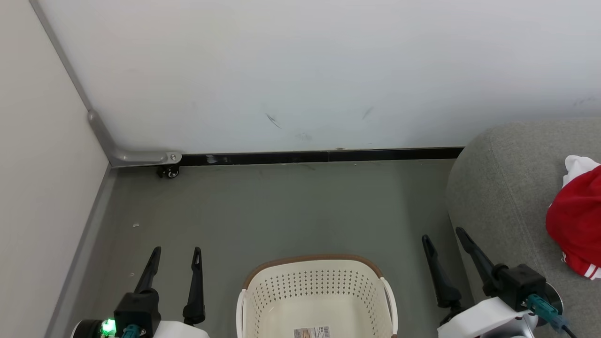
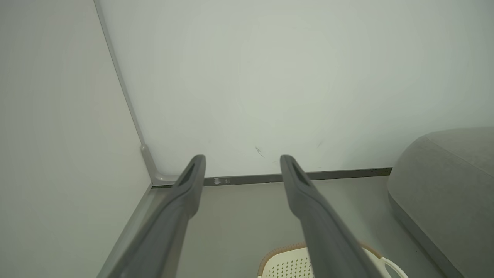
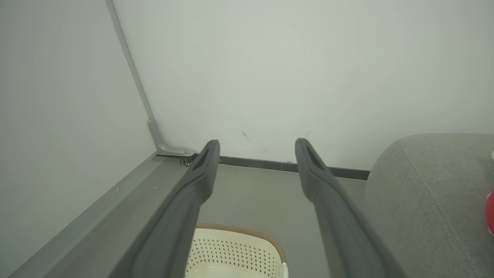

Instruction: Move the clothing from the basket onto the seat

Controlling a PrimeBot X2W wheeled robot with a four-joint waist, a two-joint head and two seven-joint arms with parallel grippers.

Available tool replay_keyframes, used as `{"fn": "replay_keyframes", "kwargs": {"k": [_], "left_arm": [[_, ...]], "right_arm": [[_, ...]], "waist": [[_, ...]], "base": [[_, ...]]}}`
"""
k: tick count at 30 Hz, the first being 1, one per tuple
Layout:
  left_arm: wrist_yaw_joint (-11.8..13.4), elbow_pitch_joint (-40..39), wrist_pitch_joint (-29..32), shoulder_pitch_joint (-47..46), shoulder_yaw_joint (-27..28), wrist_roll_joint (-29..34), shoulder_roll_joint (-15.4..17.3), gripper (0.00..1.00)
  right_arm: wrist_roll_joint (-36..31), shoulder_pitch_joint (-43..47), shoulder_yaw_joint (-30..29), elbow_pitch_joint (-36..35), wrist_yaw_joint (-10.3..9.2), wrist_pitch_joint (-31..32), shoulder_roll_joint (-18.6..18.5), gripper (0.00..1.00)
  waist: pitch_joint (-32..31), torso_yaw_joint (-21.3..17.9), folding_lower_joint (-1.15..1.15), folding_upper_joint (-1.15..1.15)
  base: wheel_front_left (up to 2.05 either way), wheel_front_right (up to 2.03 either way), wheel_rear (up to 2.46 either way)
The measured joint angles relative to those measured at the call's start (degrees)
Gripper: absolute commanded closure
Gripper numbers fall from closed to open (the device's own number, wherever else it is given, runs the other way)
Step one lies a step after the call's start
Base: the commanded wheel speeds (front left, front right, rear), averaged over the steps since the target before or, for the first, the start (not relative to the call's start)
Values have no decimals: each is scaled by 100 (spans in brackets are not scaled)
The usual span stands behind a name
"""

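The clothing [image 1: 575, 220] runs off the right edge; the basket [image 1: 314, 281] is cut by the bottom edge, its sticker [image 1: 312, 332] unreadable.

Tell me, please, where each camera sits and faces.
Head view: from the head, down at the floor, basket, seat with clothing; left gripper and right gripper, both open, at the bottom.
Left wrist view: from the left wrist, along its fingers toward the wall corner.
Right wrist view: from the right wrist, likewise.
Shared: basket, seat, wall corner.

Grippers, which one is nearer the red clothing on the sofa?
The right gripper: it hangs open beside the sofa bearing the clothing, while the left gripper is on the basket's far side.
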Motion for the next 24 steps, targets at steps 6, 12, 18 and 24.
{"fn": "replay_keyframes", "kwargs": {"k": [6,12,18,24], "left_arm": [[0,58,0,0,-21,8,4,0],[0,98,0,0,-57,64,2,0],[5,113,0,-3,-60,77,-1,0],[7,137,0,-7,-91,115,-23,0]], "right_arm": [[33,90,-4,-70,0,40,0,0],[56,125,-15,-163,0,68,3,0],[57,126,-20,-204,0,115,4,0],[59,129,-15,-246,0,120,5,0]], "waist": [[26,3,0,0],[64,-11,0,0],[90,-13,0,0],[106,-3,0,0]], "base": [[0,0,0],[0,0,0],[0,0,0],[0,0,0]]}}
